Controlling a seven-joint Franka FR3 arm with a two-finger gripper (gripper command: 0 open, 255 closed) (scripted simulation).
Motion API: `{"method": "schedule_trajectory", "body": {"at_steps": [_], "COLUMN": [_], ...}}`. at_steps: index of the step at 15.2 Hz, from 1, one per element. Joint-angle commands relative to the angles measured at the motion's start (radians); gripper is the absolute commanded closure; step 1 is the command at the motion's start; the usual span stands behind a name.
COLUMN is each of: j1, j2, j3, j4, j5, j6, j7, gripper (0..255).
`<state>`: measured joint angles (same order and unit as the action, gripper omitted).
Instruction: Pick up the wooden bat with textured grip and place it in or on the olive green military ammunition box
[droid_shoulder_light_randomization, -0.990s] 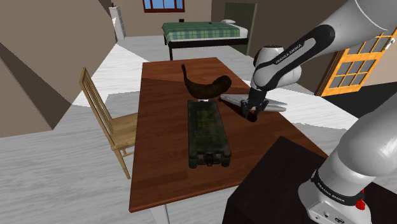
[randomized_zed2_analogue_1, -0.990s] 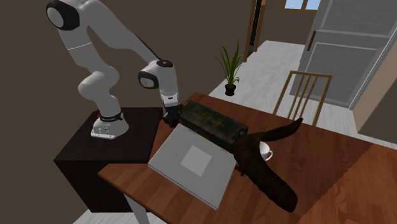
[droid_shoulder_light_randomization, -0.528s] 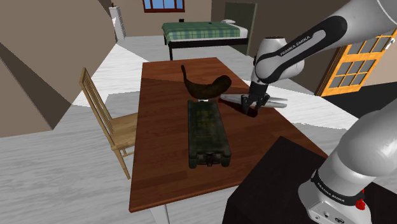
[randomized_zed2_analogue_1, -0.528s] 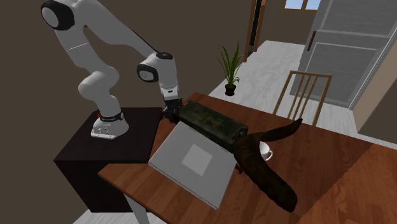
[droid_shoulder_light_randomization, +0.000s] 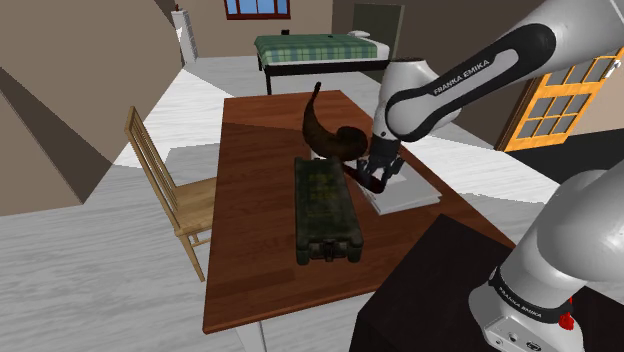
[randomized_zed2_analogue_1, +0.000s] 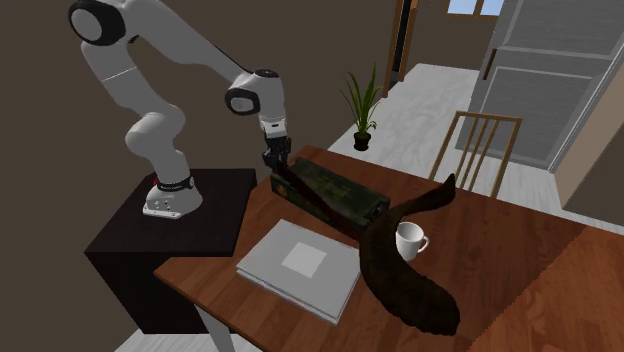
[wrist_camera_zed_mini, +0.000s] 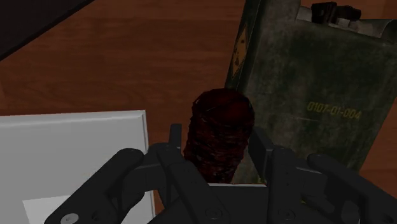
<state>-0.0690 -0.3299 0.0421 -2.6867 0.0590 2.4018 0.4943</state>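
The bat (droid_shoulder_light_randomization: 335, 140) is dark brown and curved, with a thick body and a dark red textured grip (wrist_camera_zed_mini: 219, 133). My gripper (wrist_camera_zed_mini: 218, 143) is shut on that grip, with a finger (wrist_camera_zed_mini: 175, 143) on each side. In the shoulder view the gripper (droid_shoulder_light_randomization: 372, 180) hangs just beside the olive green ammunition box (droid_shoulder_light_randomization: 325, 205), near its far end. The bat's thick body lies past the box's far end and its thin curved tip points up. In the second exterior view the gripper (randomized_zed2_analogue_1: 278, 170) holds the bat (randomized_zed2_analogue_1: 400, 290) alongside the box (randomized_zed2_analogue_1: 335, 190). The box's lid (wrist_camera_zed_mini: 305, 95) is closed.
A flat grey slab (droid_shoulder_light_randomization: 405, 190) lies on the wooden table (droid_shoulder_light_randomization: 250, 200) beside the gripper, away from the box. A white mug (randomized_zed2_analogue_1: 408, 240) stands near the bat's body. A wooden chair (droid_shoulder_light_randomization: 165, 185) stands at the table's side. The black stand (randomized_zed2_analogue_1: 160, 240) is at the table's end.
My gripper has moved toward the box, pulling the bat's grip with it. The bat has turned slightly, its thin tip still pointing up. The grey slab, tilted before, now lies flat.
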Motion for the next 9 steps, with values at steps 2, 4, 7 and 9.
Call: {"method": "schedule_trajectory", "body": {"at_steps": [2,4,7,9], "j1": [0.043,0.068,0.104,0.125], "j2": [0.01,0.023,0.051,0.075], "j3": [0.061,0.1,0.157,0.193], "j4": [0.01,0.027,0.063,0.093], "j5": [0.021,0.032,0.042,0.044], "j6": [0.003,0.0,-0.004,-0.007], "j7": [0.084,0.14,0.225,0.282], "gripper": [255,255,255,255]}}
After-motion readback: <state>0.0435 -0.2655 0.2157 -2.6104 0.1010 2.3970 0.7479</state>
